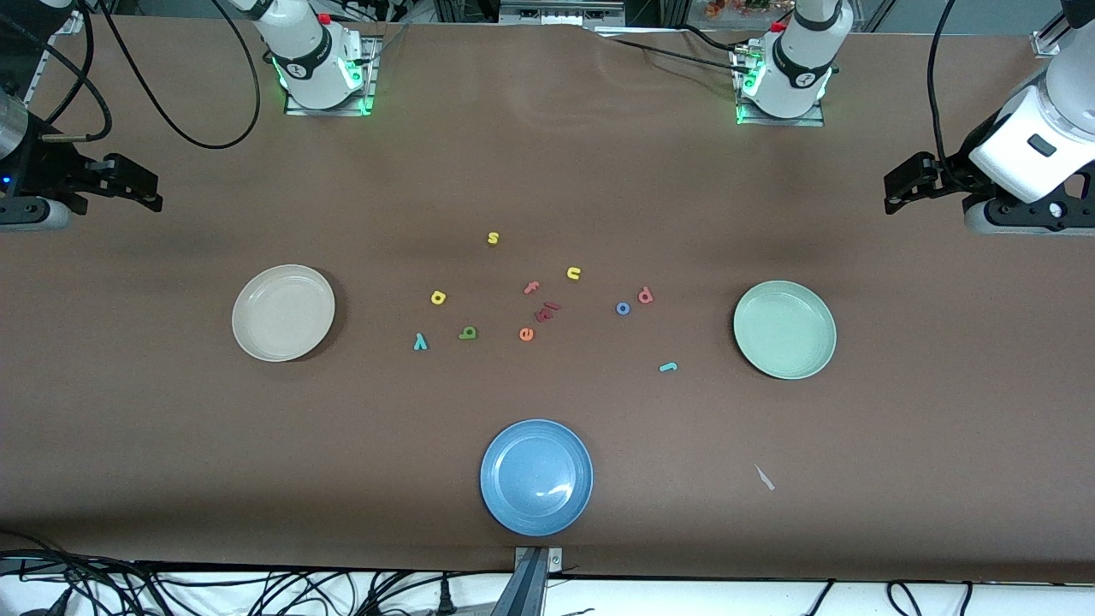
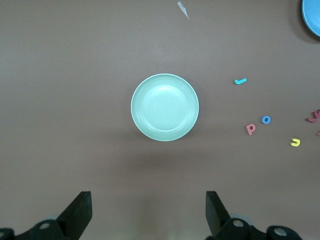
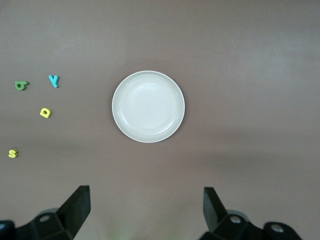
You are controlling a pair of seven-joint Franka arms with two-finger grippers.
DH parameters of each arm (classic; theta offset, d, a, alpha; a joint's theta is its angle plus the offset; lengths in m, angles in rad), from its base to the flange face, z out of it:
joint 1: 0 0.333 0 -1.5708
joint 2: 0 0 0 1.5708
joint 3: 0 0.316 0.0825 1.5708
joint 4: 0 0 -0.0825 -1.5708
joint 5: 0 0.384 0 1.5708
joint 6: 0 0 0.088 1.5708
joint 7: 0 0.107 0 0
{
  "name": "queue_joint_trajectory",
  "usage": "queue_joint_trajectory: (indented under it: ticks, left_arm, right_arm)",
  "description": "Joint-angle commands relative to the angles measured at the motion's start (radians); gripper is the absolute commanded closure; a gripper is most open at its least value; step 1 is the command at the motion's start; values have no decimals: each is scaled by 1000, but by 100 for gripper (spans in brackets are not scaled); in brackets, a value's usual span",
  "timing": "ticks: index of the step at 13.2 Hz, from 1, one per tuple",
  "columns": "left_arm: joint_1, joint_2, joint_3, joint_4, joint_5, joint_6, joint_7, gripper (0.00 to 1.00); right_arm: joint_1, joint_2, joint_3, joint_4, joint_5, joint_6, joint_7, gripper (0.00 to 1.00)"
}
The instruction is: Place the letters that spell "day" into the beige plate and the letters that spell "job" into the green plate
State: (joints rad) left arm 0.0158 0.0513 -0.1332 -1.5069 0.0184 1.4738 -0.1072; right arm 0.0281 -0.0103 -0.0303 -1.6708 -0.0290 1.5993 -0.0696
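1. While your front view takes in the whole desk, the right wrist view alone sits straight above the beige plate, with the teal "y", olive-green "d" and yellow "a" beside it.
2. You see the green plate centred in the left wrist view, with the teal "j", blue "o" and salmon-red "b" beside it.
3. Your left gripper hangs with jaws wide and empty over bare desk at the left arm's end; your right gripper does likewise at the right arm's end.
4. Relative to the blue plate at the desk's near edge, every letter lies farther from your front camera, and both other plates have bare desk all round.
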Motion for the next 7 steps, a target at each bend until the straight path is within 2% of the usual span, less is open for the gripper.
queue_joint_trajectory:
  ticks: [1,7]
  left_arm:
    - [6,-2,3,14,-11,-15,23,0]
    - [6,-1,1,31,-9,-17,15,0]
  right_arm:
    - [0,3,1,16,-5,-18,13,0]
    - [0,3,1,14,-5,-18,11,0]
